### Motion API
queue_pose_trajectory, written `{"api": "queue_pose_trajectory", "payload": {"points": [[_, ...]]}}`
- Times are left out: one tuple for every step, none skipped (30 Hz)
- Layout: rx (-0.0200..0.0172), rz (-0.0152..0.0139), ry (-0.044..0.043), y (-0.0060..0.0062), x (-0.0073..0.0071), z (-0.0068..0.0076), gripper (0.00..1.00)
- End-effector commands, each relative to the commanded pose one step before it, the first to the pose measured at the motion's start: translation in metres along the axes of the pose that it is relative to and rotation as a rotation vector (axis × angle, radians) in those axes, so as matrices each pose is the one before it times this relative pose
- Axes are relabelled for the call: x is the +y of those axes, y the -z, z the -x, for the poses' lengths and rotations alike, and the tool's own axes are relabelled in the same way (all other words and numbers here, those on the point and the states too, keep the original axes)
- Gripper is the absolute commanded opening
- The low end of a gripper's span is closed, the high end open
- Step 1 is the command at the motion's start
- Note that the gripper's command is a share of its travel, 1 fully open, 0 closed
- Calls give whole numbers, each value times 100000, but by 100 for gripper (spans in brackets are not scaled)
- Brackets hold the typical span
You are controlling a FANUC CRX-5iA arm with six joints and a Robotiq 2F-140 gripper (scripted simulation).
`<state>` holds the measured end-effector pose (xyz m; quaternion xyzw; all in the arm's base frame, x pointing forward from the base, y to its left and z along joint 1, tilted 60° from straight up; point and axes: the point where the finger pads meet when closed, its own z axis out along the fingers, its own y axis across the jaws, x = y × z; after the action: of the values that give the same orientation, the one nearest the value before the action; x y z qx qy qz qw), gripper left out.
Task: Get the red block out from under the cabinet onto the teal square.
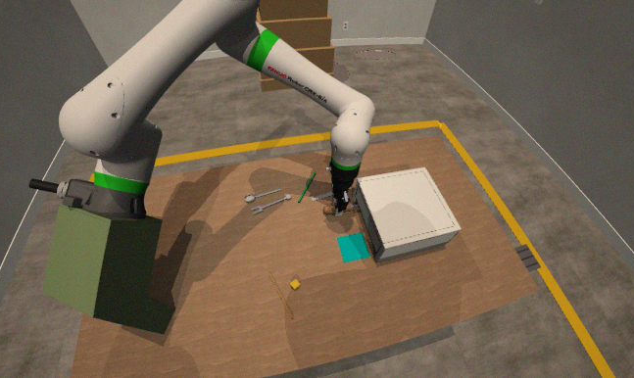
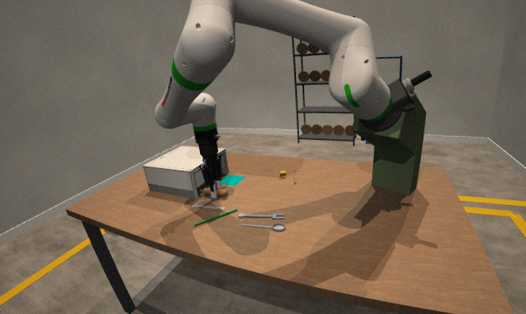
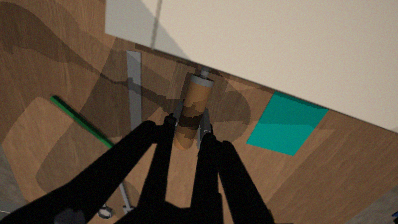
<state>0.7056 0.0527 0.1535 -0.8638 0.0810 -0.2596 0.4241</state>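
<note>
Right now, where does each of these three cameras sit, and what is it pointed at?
Top: high above the table, looking down; shows the whole arm and its green pedestal.
Exterior: beside the table, facing the shelf rack; shows arm and pedestal.
Wrist: on the arm's end, looking down past the black pincer, shut on a wooden-handled tool.
All three share the white cabinet and teal square.
</note>
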Motion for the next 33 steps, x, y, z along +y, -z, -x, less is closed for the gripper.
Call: {"api": "queue_pose_trajectory", "payload": {"points": [[32, 17, -12, 24, 13, -386, 0], [0, 0, 0, 0, 0, -69, 0], [0, 0, 0, 0, 0, -63, 0], [0, 0, 0, 0, 0, -58, 0], [0, 0, 0, 0, 0, -52, 0], [0, 0, 0, 0, 0, -47, 0], [0, 0, 0, 0, 0, -42, 0], [0, 0, 0, 0, 0, -38, 0], [0, 0, 0, 0, 0, -33, 0], [0, 0, 0, 0, 0, 0, 0], [0, 0, 0, 0, 0, 0, 0], [0, 0, 0, 0, 0, -29, 0], [0, 0, 0, 0, 0, -25, 0], [0, 0, 0, 0, 0, -21, 0], [0, 0, 0, 0, 0, -17, 0], [0, 0, 0, 0, 0, -14, 0], [0, 0, 0, 0, 0, -11, 0], [0, 0, 0, 0, 0, -9, 0], [0, 0, 0, 0, 0, -6, 0], [0, 0, 0, 0, 0, -4, 0], [0, 0, 0, 0, 0, -3, 0], [0, 0, 0, 0, 0, -1, 0], [0, 0, 0, 0, 0, -1, 0], [0, 0, 0, 0, 0, 0, 0], [0, 0, 0, 0, 0, 0, 0], [0, 0, 0, 0, 0, 0, 0], [0, 0, 0, 0, 0, 0, 0], [0, 0, 0, 0, 0, 0, 0], [0, 0, 0, 0, 0, 0, 0], [0, 0, 0, 0, 0, 0, 0], [0, 0, 0, 0, 0, 0, 0], [0, 0, 0, 0, 0, 0, 0], [0, 0, 0, 0, 0, 0, 0]]}}
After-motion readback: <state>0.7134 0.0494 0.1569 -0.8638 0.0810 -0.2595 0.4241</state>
